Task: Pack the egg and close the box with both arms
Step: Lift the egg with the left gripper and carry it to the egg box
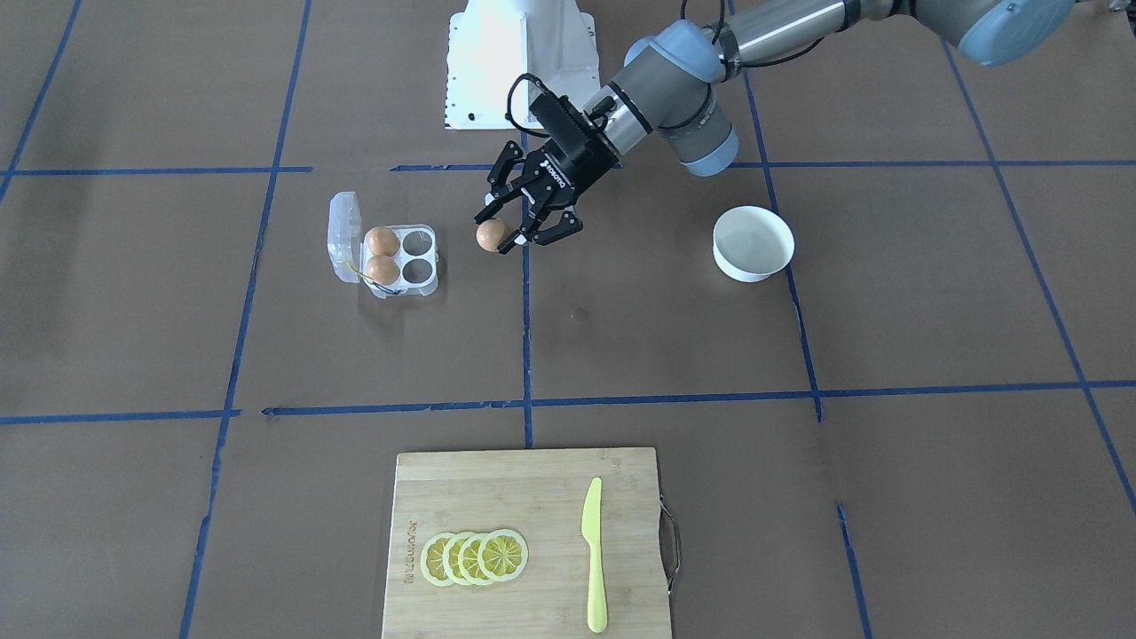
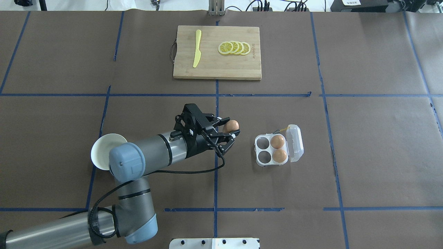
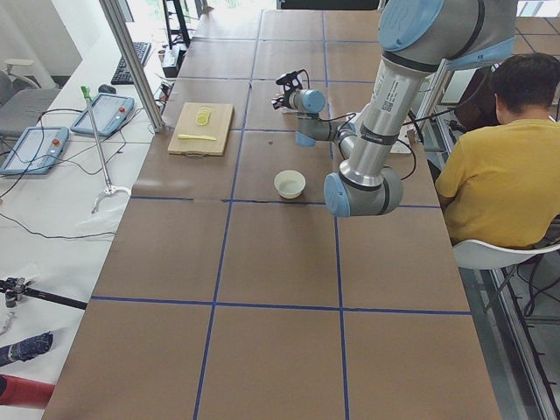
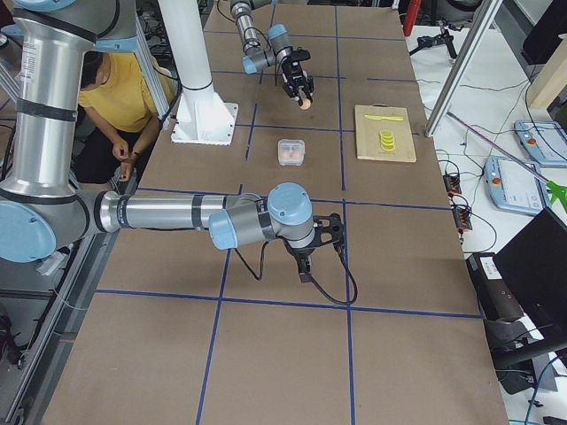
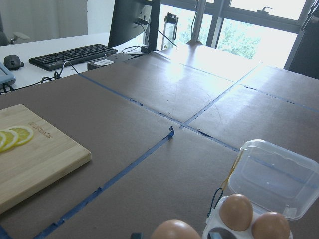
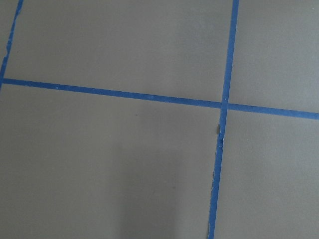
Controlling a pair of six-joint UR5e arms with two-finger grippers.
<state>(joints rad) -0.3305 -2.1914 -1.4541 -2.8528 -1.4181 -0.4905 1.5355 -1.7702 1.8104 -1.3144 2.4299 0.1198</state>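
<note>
Egg [image 1: 490, 235] held in the air, just short of the box [image 1: 434, 263].
The egg is pinched between the fingers of the left gripper [image 1: 504, 232], whose jaws are part closed around it, near the box's empty cups and not touching it. The box lid is open, and two other eggs [image 1: 382, 240] are seated in the cups by the lid. The right gripper [image 4: 306, 266] is seen only in a side view, well apart; it is wide open.

Overhead view: bare table [image 2: 246, 140] between the held egg [image 2: 232, 124] and the box [image 2: 258, 149] at centre right; its left cups [image 2: 263, 141] free, two eggs [image 2: 278, 141] and open lid [image 2: 297, 143] crowd its right
</note>
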